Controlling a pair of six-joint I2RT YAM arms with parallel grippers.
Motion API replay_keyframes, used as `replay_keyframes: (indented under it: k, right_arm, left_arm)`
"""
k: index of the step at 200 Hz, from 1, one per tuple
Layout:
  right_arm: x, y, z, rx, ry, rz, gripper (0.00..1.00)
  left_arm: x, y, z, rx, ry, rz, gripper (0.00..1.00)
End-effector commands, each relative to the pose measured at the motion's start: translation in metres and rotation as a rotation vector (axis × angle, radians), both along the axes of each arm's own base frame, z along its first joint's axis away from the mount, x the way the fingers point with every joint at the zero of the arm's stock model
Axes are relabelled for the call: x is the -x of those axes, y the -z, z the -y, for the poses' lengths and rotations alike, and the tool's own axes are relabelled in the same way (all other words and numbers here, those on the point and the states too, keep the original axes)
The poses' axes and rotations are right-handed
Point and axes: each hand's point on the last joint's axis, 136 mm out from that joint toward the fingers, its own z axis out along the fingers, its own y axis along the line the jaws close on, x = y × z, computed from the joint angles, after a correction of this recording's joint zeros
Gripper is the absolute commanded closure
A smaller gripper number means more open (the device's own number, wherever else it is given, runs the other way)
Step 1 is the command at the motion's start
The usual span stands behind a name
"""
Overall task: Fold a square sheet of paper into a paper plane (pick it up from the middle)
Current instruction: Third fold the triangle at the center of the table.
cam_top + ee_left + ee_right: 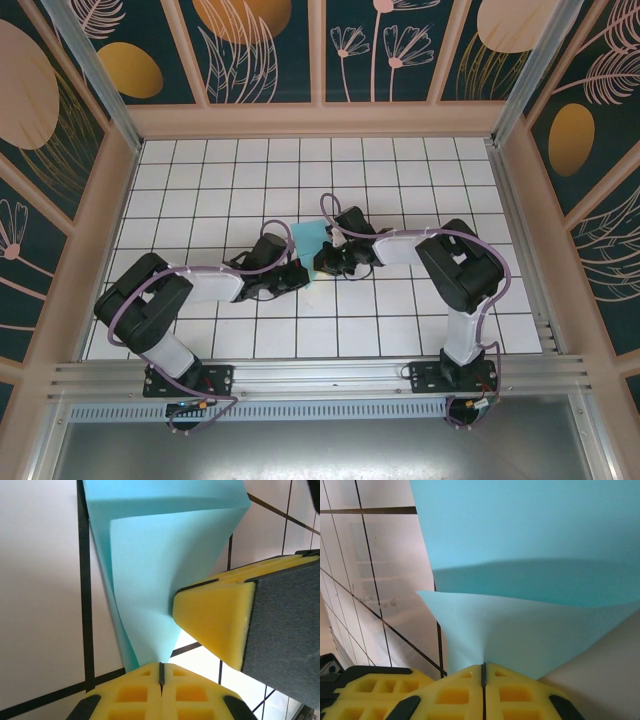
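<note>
The square sheet of paper [311,240] is light blue and stands bent, lifted off the white grid table between the two arms. In the left wrist view the sheet [165,565] narrows down into my left gripper [161,667], whose yellow jaws are pressed together on its edge. The other arm's yellow finger [220,620] presses against the sheet from the right. In the right wrist view the paper [530,625] fans up out of my right gripper [483,667], shut on it. From above, left gripper [300,275] and right gripper [322,262] meet at the sheet's near edge.
The white gridded table [200,180] is walled by pink frames and patterned panels. An aluminium rail [320,375] runs along the near edge with both arm bases on it. The left gripper's yellow finger [370,690] lies close beside the right one.
</note>
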Motion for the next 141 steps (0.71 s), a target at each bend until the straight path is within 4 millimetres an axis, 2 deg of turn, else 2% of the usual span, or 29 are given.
replay_keyframes:
  k: [1,64,112,141]
  right_arm:
    - [0.000,-0.002,-0.005,-0.031,-0.007,-0.008,0.93]
    - [0.002,0.000,-0.007,-0.041,-0.024,-0.018,0.93]
    - [-0.001,0.000,-0.006,-0.036,-0.036,-0.006,0.93]
    - [-0.012,-0.011,0.002,-0.026,-0.044,0.068,0.93]
  left_arm:
    - [-0.002,-0.001,0.004,0.019,-0.007,0.008,1.00]
    - [-0.005,-0.004,0.007,0.020,0.006,0.024,1.00]
    - [0.005,0.017,-0.008,-0.061,-0.013,-0.030,1.00]
    - [0.009,0.029,-0.020,-0.124,-0.037,-0.061,1.00]
